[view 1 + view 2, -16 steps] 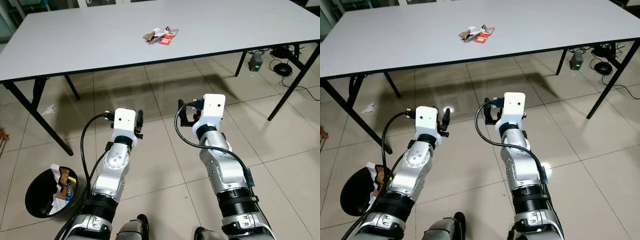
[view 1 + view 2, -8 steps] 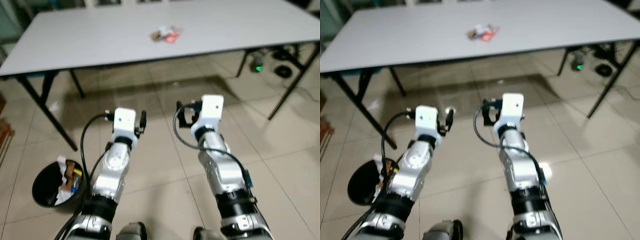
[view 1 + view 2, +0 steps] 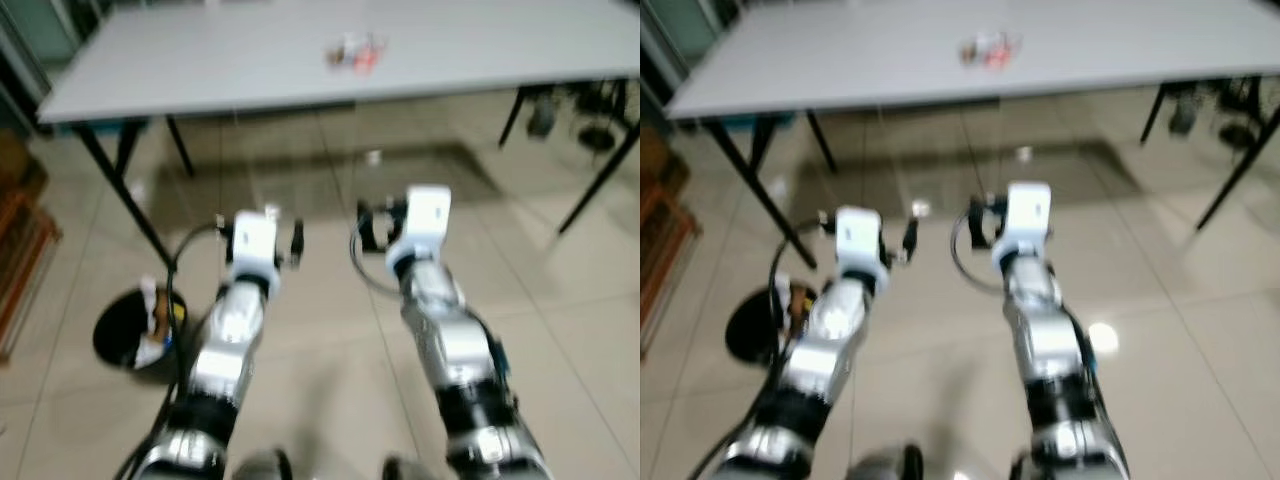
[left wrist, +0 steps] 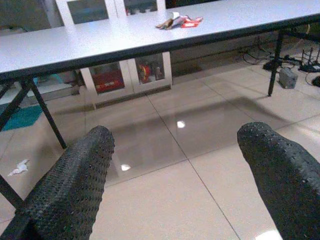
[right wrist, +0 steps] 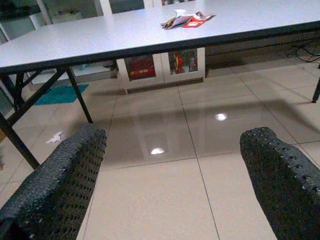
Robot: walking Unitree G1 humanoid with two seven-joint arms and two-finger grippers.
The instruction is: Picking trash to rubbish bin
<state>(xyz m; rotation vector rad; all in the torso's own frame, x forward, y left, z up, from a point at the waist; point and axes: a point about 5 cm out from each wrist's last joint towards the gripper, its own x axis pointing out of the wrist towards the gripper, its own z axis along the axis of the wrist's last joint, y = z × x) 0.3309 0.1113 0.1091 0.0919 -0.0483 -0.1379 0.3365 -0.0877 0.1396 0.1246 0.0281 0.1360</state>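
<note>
Left pincer (image 4: 172, 185): mine, fingers spread wide apart, nothing between them; held out at about table-top height over the tiled floor (image 4: 165, 200), pointing toward the table.

Right pincer (image 5: 172, 180): mine, likewise spread wide and empty; level with the left one and just beside it, aimed the same way.

Fingers (image 5: 55, 185): black, dimpled pads, none touching anything.

Table (image 3: 250, 60): long, pale grey top on black legs, standing ahead of both arms and well apart from them. The head views were blurred.

Trash (image 5: 187, 20): a small heap of wrappers, red and white with a brownish scrap, lying together on the table top toward its far side. Untouched, by my judgement; neither pincer was near it.

Rubbish bin (image 3: 130, 330): round, black, on the floor to my left beside a table leg. It already held some trash, pale paper and something yellow among it, so I judged part of the job done.

Loose scrap (image 5: 54, 137): one white crumpled bit on the floor under the table, near a leg. It looked like trash not yet collected.

Cabinet (image 5: 162, 65): low, pale, past the table against the far wall, holding reddish items.

Remaining, as I judged it: reach the table, grip the heap, carry it to the bin; then the floor scrap.
</note>
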